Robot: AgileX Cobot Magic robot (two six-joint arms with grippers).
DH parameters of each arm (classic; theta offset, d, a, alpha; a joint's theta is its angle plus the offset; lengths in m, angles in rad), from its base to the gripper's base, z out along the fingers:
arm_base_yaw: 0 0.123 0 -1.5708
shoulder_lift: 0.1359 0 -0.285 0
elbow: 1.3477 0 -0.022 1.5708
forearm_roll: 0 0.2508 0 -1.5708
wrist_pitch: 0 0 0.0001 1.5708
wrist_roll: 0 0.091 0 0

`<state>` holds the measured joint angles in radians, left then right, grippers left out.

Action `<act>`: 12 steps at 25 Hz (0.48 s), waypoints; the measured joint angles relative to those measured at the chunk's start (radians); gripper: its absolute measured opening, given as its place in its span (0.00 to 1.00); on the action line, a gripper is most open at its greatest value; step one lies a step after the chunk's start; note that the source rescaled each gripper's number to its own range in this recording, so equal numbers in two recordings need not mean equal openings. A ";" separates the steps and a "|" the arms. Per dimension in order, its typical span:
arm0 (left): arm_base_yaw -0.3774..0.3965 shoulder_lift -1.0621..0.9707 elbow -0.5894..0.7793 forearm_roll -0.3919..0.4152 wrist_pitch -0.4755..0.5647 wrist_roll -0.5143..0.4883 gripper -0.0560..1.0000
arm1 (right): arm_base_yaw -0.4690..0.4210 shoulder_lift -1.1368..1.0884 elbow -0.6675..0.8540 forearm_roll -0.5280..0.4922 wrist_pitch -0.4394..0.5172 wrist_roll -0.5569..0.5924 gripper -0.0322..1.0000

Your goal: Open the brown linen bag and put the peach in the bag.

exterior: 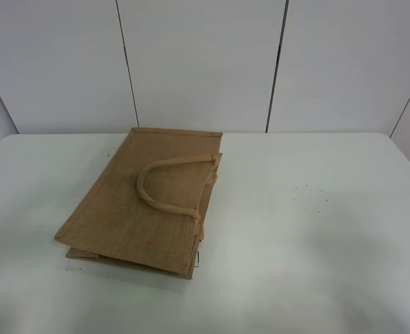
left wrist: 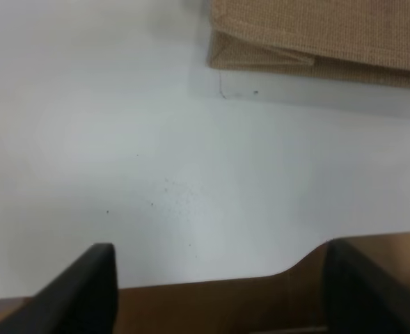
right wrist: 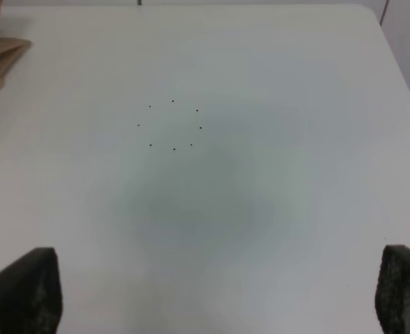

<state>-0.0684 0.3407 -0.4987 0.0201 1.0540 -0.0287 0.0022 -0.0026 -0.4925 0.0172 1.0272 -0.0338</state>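
Nearest the base, the left gripper (left wrist: 218,292) hangs over the white table's (exterior: 316,236) front edge, its black fingers (left wrist: 86,289) spread wide and holding nothing. The right gripper (right wrist: 218,292) hovers over bare tabletop, likewise wide apart and empty. Farther back, left of centre, the flat tan-brown burlap linen bag (exterior: 121,209) lies closed, its looped rope-like handle (exterior: 164,181) resting on top.

High camera overlooks the table (exterior: 316,229); wrist cameras face it closely.
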 joint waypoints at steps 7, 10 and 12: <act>0.000 -0.012 0.000 0.001 0.000 0.000 1.00 | 0.000 0.000 0.000 0.000 0.000 0.000 1.00; 0.000 -0.072 0.001 0.001 0.000 0.001 1.00 | 0.000 0.000 0.000 0.000 0.000 0.000 1.00; 0.000 -0.125 0.001 0.001 0.000 0.001 1.00 | 0.000 0.000 0.000 0.000 0.000 0.000 1.00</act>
<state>-0.0684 0.2153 -0.4977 0.0209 1.0540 -0.0278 0.0022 -0.0026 -0.4925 0.0172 1.0272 -0.0338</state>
